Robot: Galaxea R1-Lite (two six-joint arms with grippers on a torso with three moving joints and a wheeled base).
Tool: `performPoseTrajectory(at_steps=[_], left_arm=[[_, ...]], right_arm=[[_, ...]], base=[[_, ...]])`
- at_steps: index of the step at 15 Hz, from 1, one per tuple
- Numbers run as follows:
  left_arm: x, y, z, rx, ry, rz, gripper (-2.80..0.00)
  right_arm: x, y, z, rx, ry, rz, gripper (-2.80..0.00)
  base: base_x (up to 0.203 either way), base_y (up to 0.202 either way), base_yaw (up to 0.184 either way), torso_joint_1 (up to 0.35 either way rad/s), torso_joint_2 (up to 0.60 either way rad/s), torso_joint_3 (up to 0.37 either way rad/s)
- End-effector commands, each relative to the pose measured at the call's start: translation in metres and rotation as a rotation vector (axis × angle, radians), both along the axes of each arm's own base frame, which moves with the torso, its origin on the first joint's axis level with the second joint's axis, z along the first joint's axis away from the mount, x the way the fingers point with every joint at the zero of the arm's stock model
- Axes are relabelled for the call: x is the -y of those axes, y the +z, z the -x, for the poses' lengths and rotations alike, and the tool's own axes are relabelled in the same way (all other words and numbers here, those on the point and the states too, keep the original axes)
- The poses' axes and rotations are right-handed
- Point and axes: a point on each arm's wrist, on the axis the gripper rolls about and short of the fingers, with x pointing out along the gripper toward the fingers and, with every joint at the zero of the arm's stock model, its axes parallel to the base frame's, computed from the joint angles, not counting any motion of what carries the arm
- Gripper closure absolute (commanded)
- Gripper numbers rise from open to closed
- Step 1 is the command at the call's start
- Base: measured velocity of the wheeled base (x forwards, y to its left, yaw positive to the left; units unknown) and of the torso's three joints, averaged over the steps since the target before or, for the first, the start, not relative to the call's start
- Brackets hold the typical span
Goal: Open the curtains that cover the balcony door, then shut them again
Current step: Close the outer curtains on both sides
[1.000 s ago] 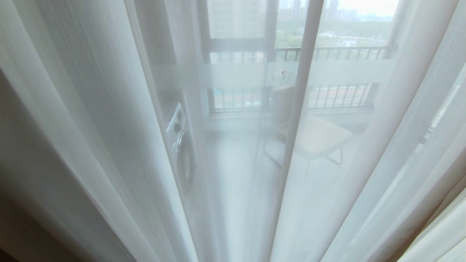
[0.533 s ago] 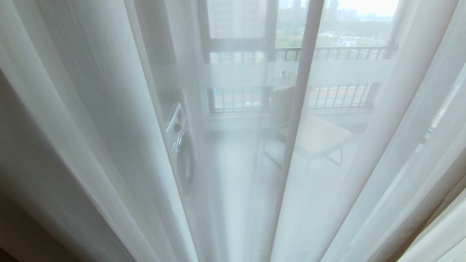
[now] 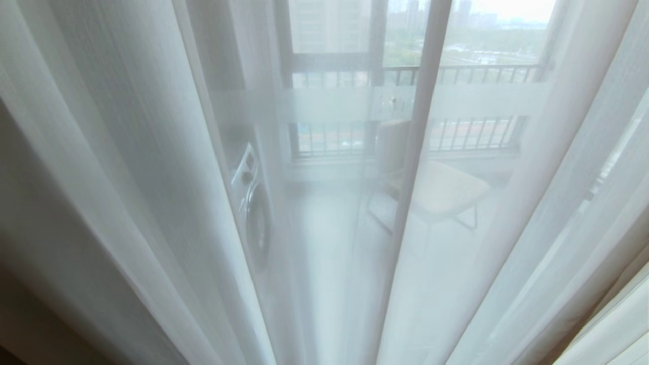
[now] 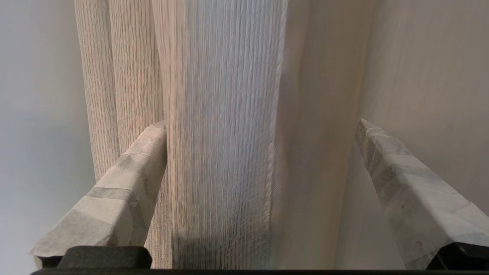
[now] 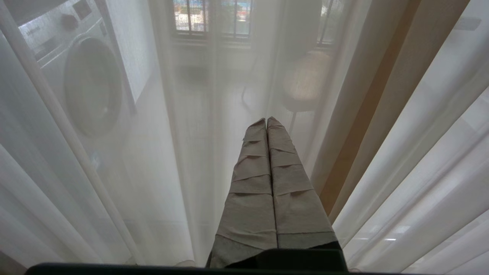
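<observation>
White sheers hang in long pleats across the whole head view, and the room past them shows only through their thin weave. Behind the sheers stands the balcony door, its dark frame upright and a frosted white band running level across the glass. Beyond the door lies a pale balcony floor. A front-loading washing machine stands on that floor to the left of the door's middle post, and a light-seated chair with thin dark legs stands to the right of it. Further out, past the chair, a black railing crosses the outer window, with buildings and trees behind.

The left gripper faces a pleat of the thick beige-grey woven curtain; its taped fingers stand wide apart, the pleat between them, one fingertip just beside the fabric. Whether it touches cannot be told. The right gripper points at the sheers near the chair, its taped fingers pressed together and holding nothing. No container is in view.
</observation>
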Motion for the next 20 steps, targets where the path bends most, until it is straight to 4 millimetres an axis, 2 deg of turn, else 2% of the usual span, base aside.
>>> performPoseTrajectory(at_steps=[1, 10, 15, 16, 20], left_arm=[[-0.005, -0.006, -0.002, -0.003, 0.002, 0.011, -2.80], [-0.023, -0.027, -0.009, -0.021, -0.001, 0.062, -2.80], [-0.025, -0.030, -0.011, -0.015, -0.008, 0.071, -2.80], [-0.025, -0.030, -0.011, -0.014, -0.008, 0.069, 0.00], [-0.027, -0.033, -0.012, -0.017, -0.008, 0.076, 0.00]], right_arm=[[0.000, 0.000, 0.000, 0.000, 0.001, 0.001, 0.00], [0.000, 0.000, 0.000, 0.000, 0.001, 0.001, 0.00], [0.000, 0.000, 0.000, 0.000, 0.001, 0.001, 0.00], [0.000, 0.000, 0.000, 0.000, 0.001, 0.001, 0.00], [0.000, 0.000, 0.000, 0.000, 0.001, 0.001, 0.00]], base=[[0.000, 0.000, 0.000, 0.000, 0.00, 0.000], [0.000, 0.000, 0.000, 0.000, 0.00, 0.000], [0.000, 0.000, 0.000, 0.000, 0.00, 0.000], [0.000, 0.000, 0.000, 0.000, 0.00, 0.000], [0.000, 0.000, 0.000, 0.000, 0.00, 0.000]])
